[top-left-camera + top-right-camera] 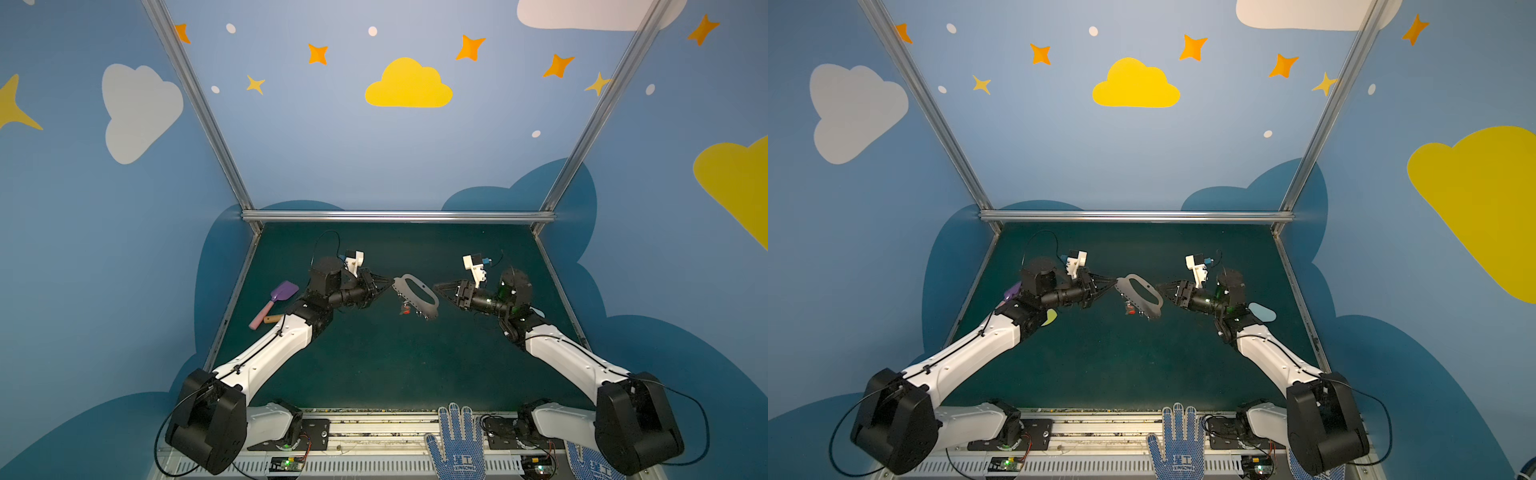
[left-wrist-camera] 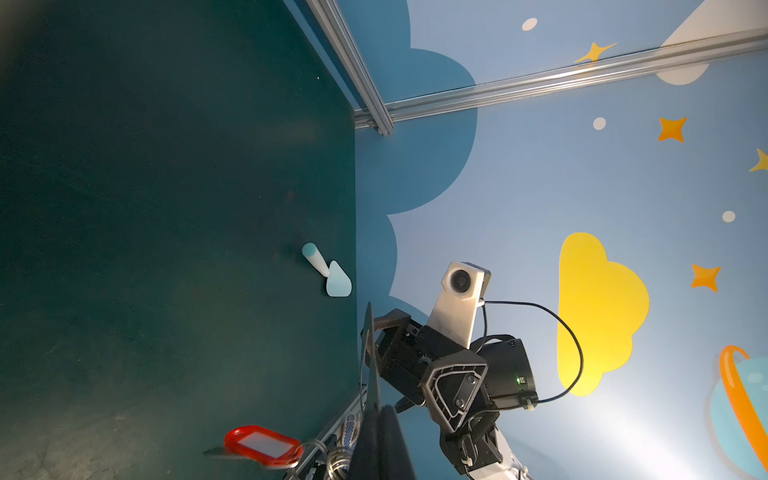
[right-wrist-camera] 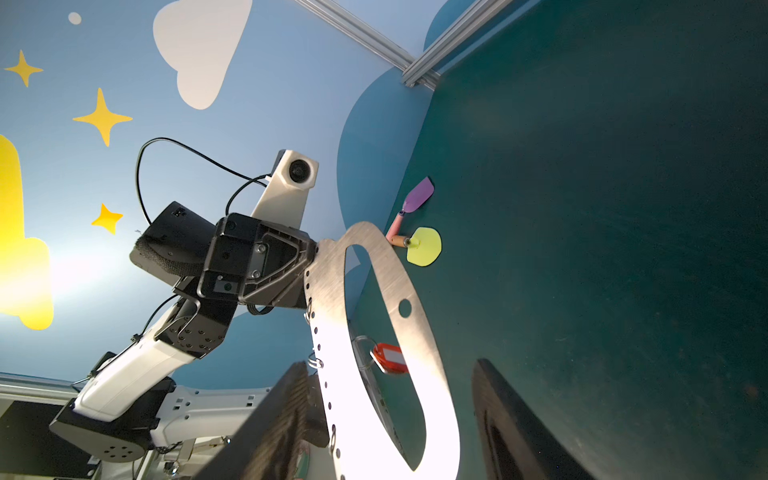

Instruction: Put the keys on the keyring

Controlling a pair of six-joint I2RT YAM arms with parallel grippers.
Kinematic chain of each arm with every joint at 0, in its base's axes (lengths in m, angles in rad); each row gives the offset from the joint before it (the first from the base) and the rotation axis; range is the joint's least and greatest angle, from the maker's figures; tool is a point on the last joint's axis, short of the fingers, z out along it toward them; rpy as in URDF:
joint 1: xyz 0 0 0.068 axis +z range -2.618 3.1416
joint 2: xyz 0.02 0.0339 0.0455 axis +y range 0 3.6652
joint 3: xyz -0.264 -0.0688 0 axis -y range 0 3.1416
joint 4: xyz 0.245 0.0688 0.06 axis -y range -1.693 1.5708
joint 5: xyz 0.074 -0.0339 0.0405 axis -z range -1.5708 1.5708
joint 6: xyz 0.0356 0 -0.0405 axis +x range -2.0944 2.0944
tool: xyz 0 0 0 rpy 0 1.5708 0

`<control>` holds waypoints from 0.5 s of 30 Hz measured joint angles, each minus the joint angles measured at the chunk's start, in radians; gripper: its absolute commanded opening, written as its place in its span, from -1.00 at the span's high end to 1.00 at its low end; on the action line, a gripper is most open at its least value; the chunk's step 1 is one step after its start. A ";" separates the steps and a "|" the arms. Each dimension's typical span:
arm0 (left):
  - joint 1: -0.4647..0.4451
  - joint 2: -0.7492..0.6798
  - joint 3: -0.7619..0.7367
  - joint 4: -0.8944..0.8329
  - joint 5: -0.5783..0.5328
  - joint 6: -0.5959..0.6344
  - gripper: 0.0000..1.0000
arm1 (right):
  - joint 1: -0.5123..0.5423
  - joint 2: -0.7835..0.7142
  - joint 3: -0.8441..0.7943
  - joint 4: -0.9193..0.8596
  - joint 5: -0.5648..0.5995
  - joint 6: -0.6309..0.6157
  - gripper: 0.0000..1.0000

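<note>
The keys (image 1: 405,308), a silvery key with a red-orange plastic tag, seem already hung on the flat grey D-shaped metal keyring (image 3: 395,278) pinched by the left gripper (image 1: 390,284), with the right gripper (image 1: 438,291) spread just beside it, so probably only the setting-down remains.

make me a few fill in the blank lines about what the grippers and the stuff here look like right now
1. The left gripper is ___ on one end of the keyring.
2. The right gripper sits at the other end with its jaws ___.
3. The plastic tag on the keys is ___.
4. The shovel with the pink handle has a ___ blade.

Missing words: shut, open, red, purple
</note>
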 measured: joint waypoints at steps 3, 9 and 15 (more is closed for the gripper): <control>0.000 0.000 0.000 0.006 0.002 -0.004 0.93 | 0.008 0.027 0.000 0.019 -0.014 0.009 -0.22; 0.000 0.000 0.000 0.006 0.003 -0.007 0.93 | 0.024 0.065 0.000 0.078 -0.060 0.046 0.61; 0.009 -0.001 -0.013 -0.025 -0.022 0.011 0.85 | 0.024 0.066 0.016 0.124 -0.107 0.079 1.00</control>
